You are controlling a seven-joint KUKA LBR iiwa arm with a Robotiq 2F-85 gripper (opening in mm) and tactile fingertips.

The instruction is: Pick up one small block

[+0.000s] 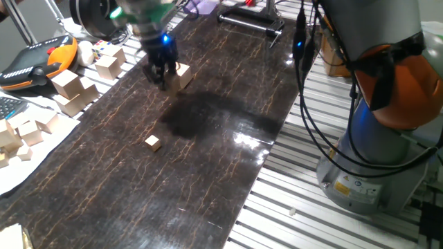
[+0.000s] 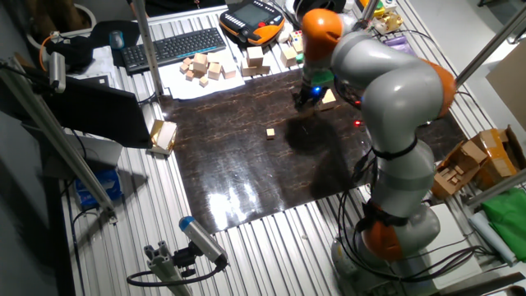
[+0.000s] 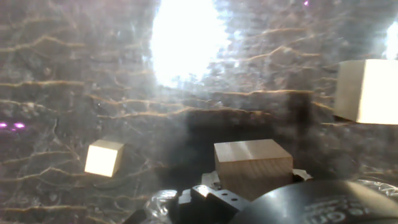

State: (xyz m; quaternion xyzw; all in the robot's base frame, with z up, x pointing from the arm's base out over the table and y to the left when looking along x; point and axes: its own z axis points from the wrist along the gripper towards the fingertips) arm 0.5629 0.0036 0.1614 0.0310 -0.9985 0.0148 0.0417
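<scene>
Along the left edge of the dark marbled tabletop [image 1: 208,138] lie an orange-and-black teach pendant [image 1: 34,61], a heap of spare wooden blocks [image 1: 76,86] on white paper, and, in the other fixed view, a black keyboard [image 2: 177,47]. A tiny pale cube [image 1: 153,142] sits alone on the dark surface, well apart from the tool [image 1: 160,77]. The tool stands low over the tabletop; in the hand view the small block [image 3: 252,165] lies just ahead of the tool body, and the fingers are closed on it. The larger pale cube [image 1: 181,75] sits just beside the tool. No writing is legible.
</scene>
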